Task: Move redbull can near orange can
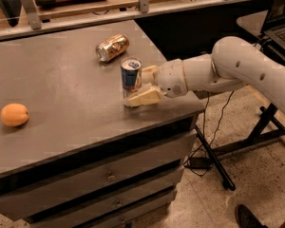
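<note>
The redbull can, slim and blue-and-silver, stands upright near the right edge of the grey table. The orange can, shiny golden-copper, lies on its side a short way behind it. My gripper reaches in from the right on a white arm. It is open, with one cream finger in front of the can's base and the other behind the can's right side. The can sits between the fingers, which are not closed on it.
A round orange fruit lies at the table's left. The table's right edge and drawers drop off below the gripper. A black stand and cables are on the floor at right. A rail runs behind the table.
</note>
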Robot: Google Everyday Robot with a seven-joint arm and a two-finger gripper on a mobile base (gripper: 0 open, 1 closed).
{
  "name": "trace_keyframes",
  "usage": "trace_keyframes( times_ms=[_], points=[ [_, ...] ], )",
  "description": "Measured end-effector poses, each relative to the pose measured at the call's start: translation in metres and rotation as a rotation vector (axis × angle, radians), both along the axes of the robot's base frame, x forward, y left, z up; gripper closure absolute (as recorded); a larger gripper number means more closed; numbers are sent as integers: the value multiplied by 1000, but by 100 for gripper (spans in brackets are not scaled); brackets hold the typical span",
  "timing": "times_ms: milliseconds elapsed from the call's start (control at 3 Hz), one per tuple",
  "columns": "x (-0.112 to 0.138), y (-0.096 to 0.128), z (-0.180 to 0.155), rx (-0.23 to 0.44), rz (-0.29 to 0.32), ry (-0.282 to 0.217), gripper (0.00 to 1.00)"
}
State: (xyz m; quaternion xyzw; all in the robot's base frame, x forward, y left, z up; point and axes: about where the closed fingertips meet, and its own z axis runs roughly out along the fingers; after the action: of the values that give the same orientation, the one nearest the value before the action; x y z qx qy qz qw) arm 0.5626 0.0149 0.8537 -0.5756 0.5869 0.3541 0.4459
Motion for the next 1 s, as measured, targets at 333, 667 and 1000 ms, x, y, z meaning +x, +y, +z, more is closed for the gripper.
trace_keyframes(
  times_ms=[333,667,1000],
  points=[
    [0,3,1,-2,12,4,64],
    [1,2,4,-5,5,-2,95],
    [27,-23,24,11,-153,-84,100]
  ],
)
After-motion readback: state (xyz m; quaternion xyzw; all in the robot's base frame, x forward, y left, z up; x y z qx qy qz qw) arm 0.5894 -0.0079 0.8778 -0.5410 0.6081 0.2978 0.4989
